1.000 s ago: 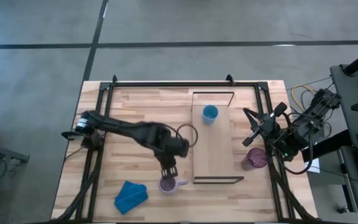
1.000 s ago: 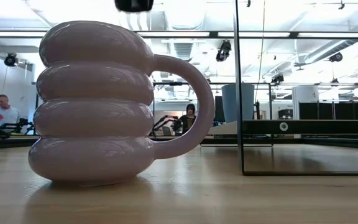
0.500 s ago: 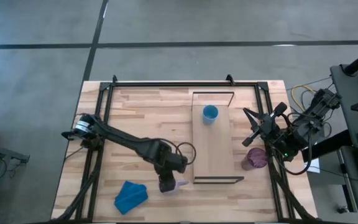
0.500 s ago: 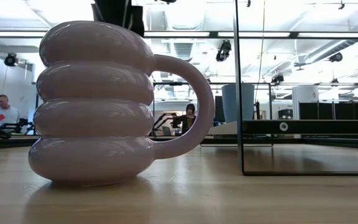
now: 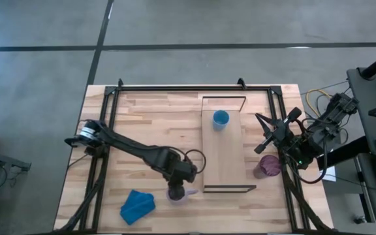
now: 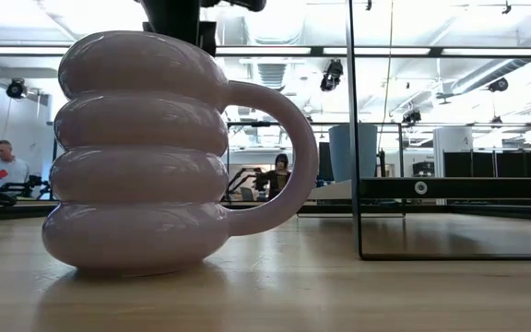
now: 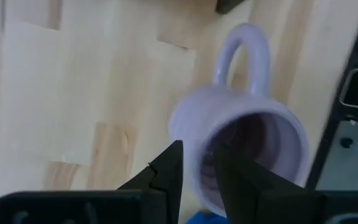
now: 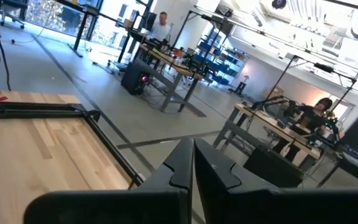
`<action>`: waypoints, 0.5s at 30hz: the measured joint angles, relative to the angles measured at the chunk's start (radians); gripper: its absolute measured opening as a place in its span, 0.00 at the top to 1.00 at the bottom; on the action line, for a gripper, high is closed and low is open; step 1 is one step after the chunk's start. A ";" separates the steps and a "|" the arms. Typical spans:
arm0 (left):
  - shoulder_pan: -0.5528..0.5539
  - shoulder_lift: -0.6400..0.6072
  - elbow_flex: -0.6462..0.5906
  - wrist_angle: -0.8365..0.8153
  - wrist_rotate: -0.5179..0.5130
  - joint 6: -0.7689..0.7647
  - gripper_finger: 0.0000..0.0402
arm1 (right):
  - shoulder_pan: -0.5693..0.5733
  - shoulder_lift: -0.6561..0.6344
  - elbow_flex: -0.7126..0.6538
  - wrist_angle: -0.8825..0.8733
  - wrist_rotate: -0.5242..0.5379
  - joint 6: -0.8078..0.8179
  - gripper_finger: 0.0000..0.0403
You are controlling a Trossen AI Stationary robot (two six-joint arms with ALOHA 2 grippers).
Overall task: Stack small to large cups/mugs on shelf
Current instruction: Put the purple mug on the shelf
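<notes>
The pale lilac mug (image 6: 141, 152) stands upright on its base on the table near the front edge, its handle (image 7: 244, 56) toward the shelf (image 5: 224, 153). My left gripper (image 7: 197, 155) is down over the mug (image 5: 175, 194) and part open. The small blue cup (image 5: 220, 119) stands on the far part of the shelf. The dark purple cup (image 5: 267, 166) stands on the table right of the shelf. My right gripper (image 8: 191, 158) waits shut at the table's right edge, just beyond the purple cup. My left gripper is just above the mug's rim, not holding it yet. The fingers come from above, pointing down. The mug stands upright with its base on the table.
A crumpled blue cloth (image 5: 138, 204) lies on the table left of the mug near the front edge. The shelf's thin dark frame end (image 6: 353, 138) stands close to the mug's handle. Dark metal rails (image 5: 175, 87) run along the table's far and side edges.
My left gripper has gone toward the table's near edge and down over the lilac mug, now covering it in the high view and showing behind the mug's top in the low view. The mug has stayed where it was.
</notes>
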 joint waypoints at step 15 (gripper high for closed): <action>0.006 0.006 -0.013 0.001 -0.060 0.001 0.81 | 0.000 0.000 0.000 0.000 0.000 0.007 0.98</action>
